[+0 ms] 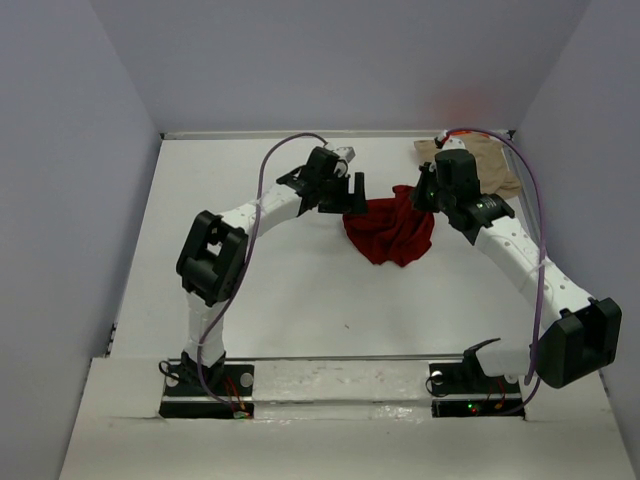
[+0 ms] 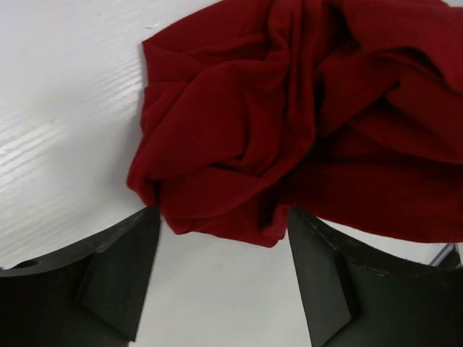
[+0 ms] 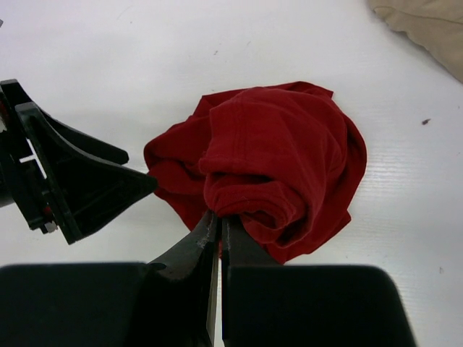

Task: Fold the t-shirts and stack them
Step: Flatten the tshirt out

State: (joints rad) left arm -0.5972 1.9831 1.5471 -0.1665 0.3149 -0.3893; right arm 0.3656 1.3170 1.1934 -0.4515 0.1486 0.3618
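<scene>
Right gripper (image 3: 217,217): its jaws are pressing together and pinching a thin fold of the red shirt (image 3: 278,155) at the very tips; a sliver of red is showing between the fingers.
Left gripper (image 2: 223,211): its jaws are standing wide apart and holding nothing; the two fingers (image 2: 123,267) are flanking the shirt's nearest edge, one tip reaching right up to the hem. Whether it is touching the cloth cannot be told.
Red shirt, place: it is lying bunched directly ahead of both grippers and between them, the left gripper facing it from one side and the right gripper from the other.
Red shirt, look: plain, dark red and soft, it is crumpling into a rounded heap of deep folds and rolls; a stitched hem is curling over just ahead of the right fingertips.
Red shirt, edges: nearest the left gripper the cloth is bulging in thick overlapping pleats, and farther out it is spreading flatter.
Tan shirt (image 3: 427,25): plain beige and rumpled, it is lying well beyond the right gripper, past the red shirt and off to the right, apart from it.
Table (image 1: 300,290): white, it is carrying both shirts.
</scene>
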